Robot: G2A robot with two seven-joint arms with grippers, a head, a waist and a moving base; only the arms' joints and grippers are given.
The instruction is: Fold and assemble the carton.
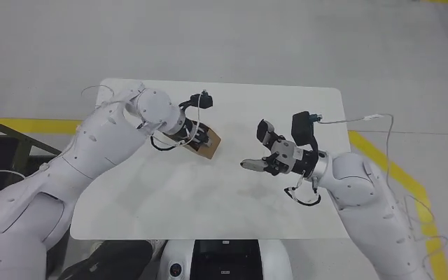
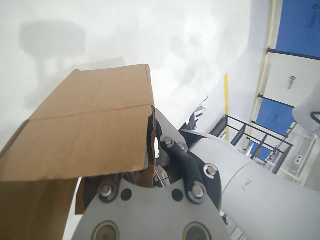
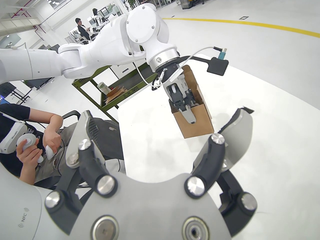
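The left gripper [image 3: 186,109] is pinching one wall of the small brown corrugated cardboard carton [image 3: 197,123], with one finger reaching down inside the open top and the other pressing flat against the outer face. The carton is sitting near the middle of the white rounded table [image 1: 175,203]. Its base is looking very close to the surface, though whether it is resting there or hanging just above is not something I can tell. A taller flap is standing up on the carton's far side, behind the left wrist, and the top is not yet closed. The right gripper [image 1: 257,148] is hovering well apart from the carton over the right-hand part of the table, its fingers spread wide and holding nothing, and it is pointing toward the box. From here the main risk, as I am judging it, is coming from the single-wall grip. Any push from the right gripper on a flap is likely to be turning the carton about that pinch rather than folding the crease, so the box may be swinging or slipping out. The corrugated edge beside the left gripper is already looking ragged, so a hard squeeze or a sideways load may be tearing or crushing it further. A wide-spread right gripper is also risking catching the near corner and knocking the carton askew.
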